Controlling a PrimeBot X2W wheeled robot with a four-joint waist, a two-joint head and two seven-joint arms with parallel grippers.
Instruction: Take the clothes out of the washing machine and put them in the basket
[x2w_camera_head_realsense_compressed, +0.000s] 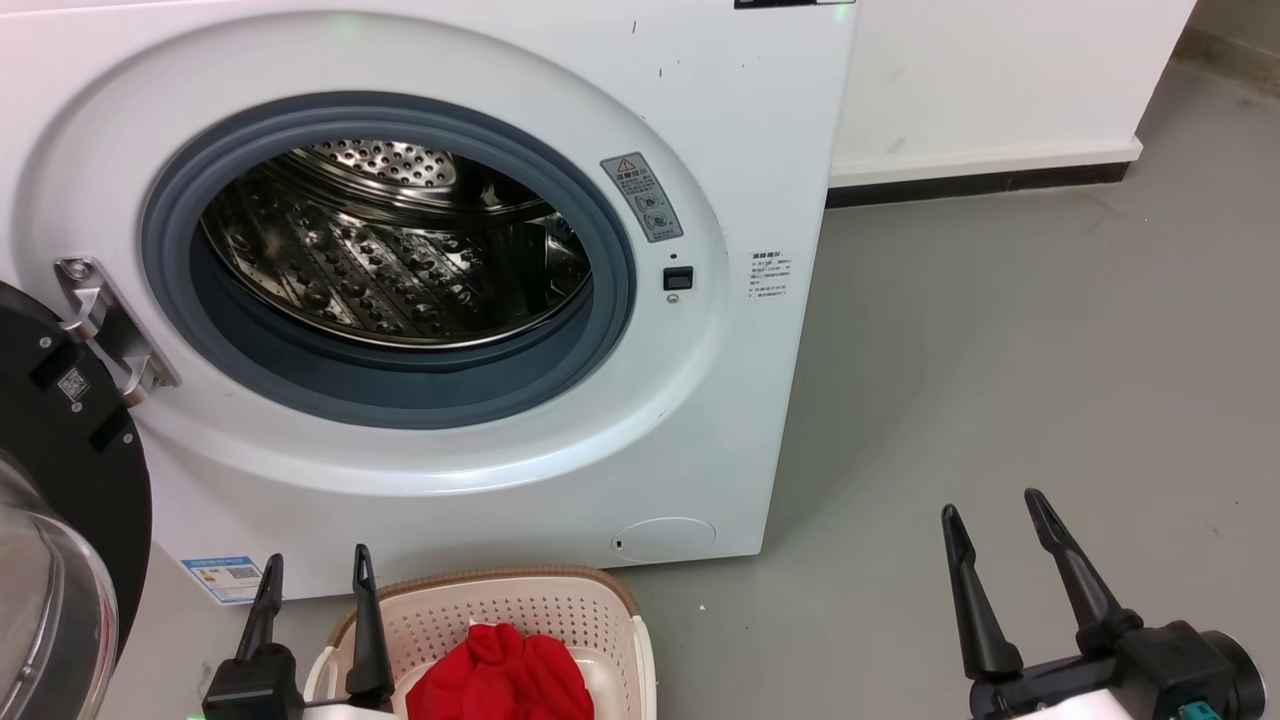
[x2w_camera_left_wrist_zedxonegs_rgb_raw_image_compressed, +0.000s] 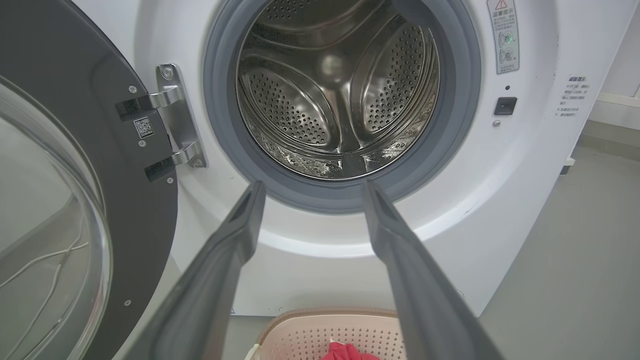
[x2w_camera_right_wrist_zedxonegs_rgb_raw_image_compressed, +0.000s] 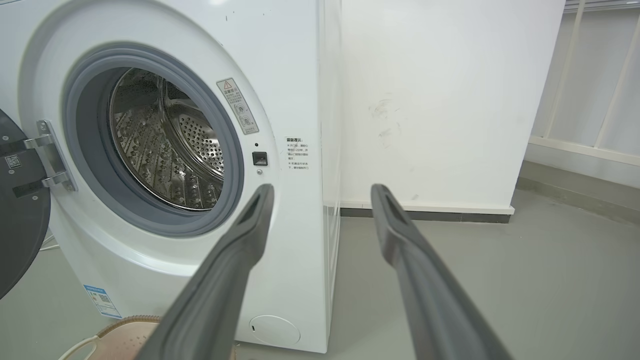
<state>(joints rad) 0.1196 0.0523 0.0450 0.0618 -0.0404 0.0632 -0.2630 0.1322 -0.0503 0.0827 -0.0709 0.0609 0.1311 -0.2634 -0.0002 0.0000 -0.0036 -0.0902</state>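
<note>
Clothes (x2w_camera_head_realsense_compressed: 500, 675): red heap inside basket (x2w_camera_head_realsense_compressed: 520, 598), which stands at 6 o'clock of the washing machine (x2w_camera_head_realsense_compressed: 720, 120) porthole. Left gripper (x2w_camera_head_realsense_compressed: 316, 556): fingers spread, holding nothing, with the clothes near at 4 o'clock of its tips. Right gripper (x2w_camera_head_realsense_compressed: 990, 503): spread, empty, at 3 o'clock of the basket and well apart.

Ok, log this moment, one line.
washer empty | clothes in basket | door open | left gripper open | right gripper open

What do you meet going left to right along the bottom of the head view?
Open door → left gripper → basket holding the clothes → right gripper.
</note>
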